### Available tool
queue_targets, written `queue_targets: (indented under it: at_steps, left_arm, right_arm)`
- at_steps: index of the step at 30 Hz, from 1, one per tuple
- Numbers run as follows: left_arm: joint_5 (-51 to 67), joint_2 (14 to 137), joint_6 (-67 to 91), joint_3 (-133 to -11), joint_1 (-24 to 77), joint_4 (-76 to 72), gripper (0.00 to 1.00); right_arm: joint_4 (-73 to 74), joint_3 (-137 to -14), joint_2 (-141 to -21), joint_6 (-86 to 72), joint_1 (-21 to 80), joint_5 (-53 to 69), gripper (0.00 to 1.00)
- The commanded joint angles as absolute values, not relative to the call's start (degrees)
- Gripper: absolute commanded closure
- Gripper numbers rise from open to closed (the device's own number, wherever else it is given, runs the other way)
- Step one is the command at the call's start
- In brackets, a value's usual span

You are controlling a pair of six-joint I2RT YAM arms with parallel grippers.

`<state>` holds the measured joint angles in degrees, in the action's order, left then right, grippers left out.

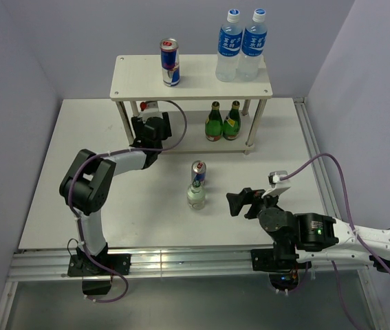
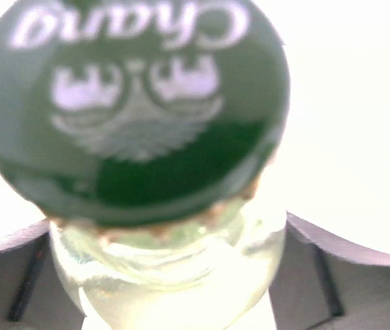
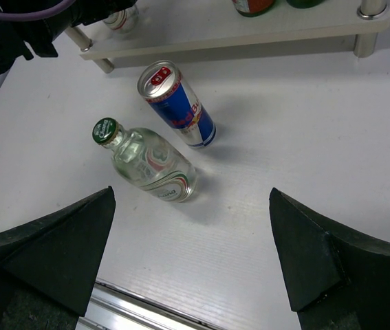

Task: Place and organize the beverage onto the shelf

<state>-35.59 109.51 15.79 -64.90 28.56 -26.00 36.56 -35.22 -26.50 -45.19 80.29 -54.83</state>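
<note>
left claw [image 1: 147, 114] open at blurred green-capped bottle [image 2: 134, 113], base cut off | right claw [image 3: 192, 206] gaping open | can [image 3: 177, 106], loose bottle [image 3: 155, 165] standing on surface [image 3: 318, 137]

Shelf [image 1: 129, 82] at the worktop's [image 1: 78, 206] far edge; top tier: one upright slim can [image 1: 170, 62], two blue-labelled bottles [image 1: 229, 45]; lower tier: two dark green bottles [image 1: 213, 122]; out front, second can [image 1: 199, 172] beside green-capped clear bottle [image 1: 196, 195]; Chang-capped bottle [image 2: 133, 103] at open left end effector [image 2: 170, 282].
</note>
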Motion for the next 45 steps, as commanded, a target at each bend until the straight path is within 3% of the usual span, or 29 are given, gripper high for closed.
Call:
queue_targets:
  at_steps: [1,3,19,22,25,35,40,45]
  left_arm:
    - [-34.98,107.14,16.79,-65.13,28.56,-29.71,0.07]
    - [-35.24,106.00,17.05,-64.16,28.56,-29.45,0.01]
    - [-36.47,86.07,25.31,-48.17,33.48,-19.26,0.01]
    - [-40.15,80.35,28.82,-44.04,38.04,-14.34,0.02]
    - [-47.33,74.99,33.21,-38.95,49.10,-9.25,0.02]
    - [-50.88,53.80,52.64,-22.59,75.47,2.27,0.03]
    - [-49.48,52.38,48.52,-17.76,80.24,-7.71,0.03]
    - [-48.78,61.84,42.02,-17.75,81.56,-22.19,0.02]
  right_arm:
    - [36.65,-34.72,-26.28,-46.14,80.68,-57.30,0.00]
    - [36.74,-34.80,-26.19,-46.32,80.77,-57.30,0.00]
    - [37.27,-34.28,-24.52,-47.02,80.77,-58.00,0.00]
    - [37.35,-34.28,-24.61,-47.11,80.68,-58.36,0.00]
    - [37.79,-34.54,-24.79,-47.64,80.77,-58.62,0.00]
    - [39.99,-35.24,-26.89,-50.36,80.68,-60.38,0.00]
    - [40.08,-35.42,-27.60,-50.54,80.77,-60.73,0.00]
    - [39.99,-35.16,-26.72,-50.54,80.68,-60.47,0.00]
